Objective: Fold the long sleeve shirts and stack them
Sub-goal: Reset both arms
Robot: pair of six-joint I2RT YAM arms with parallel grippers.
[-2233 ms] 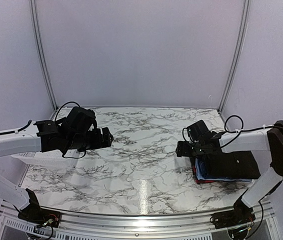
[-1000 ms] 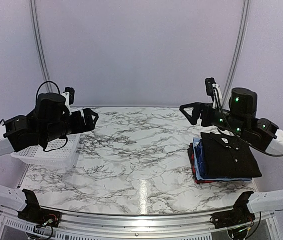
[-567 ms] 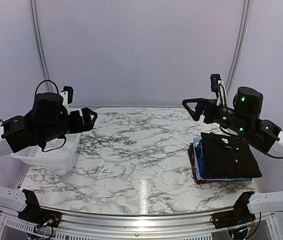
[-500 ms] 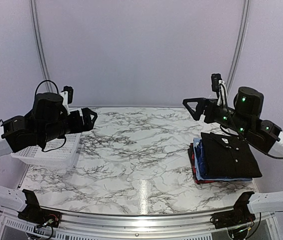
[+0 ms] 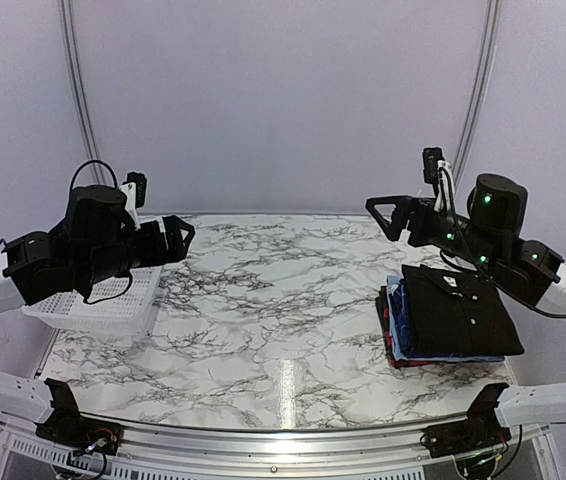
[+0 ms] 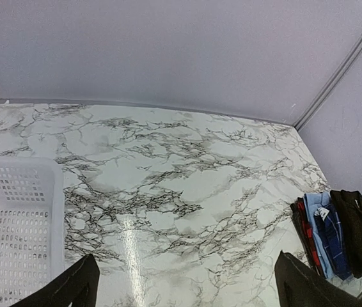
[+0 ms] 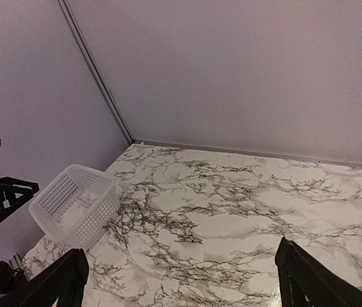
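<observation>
Folded cloth long sleeve shirts (image 5: 450, 318), plain black one topmost, stacked at right of white marble-patterned desk (image 5: 283, 300). Raised, wide open, empty: left pincer (image 5: 183, 237), right pincer (image 5: 381, 218). Stacking looks complete; retreat high, avoid brushing stack.

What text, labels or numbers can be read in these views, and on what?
None can be read.
Collar tag on the black shirt: too small to read.
White tag among the blue shirts in the stack: blurred, unreadable.
Basket and table: no print visible.
</observation>
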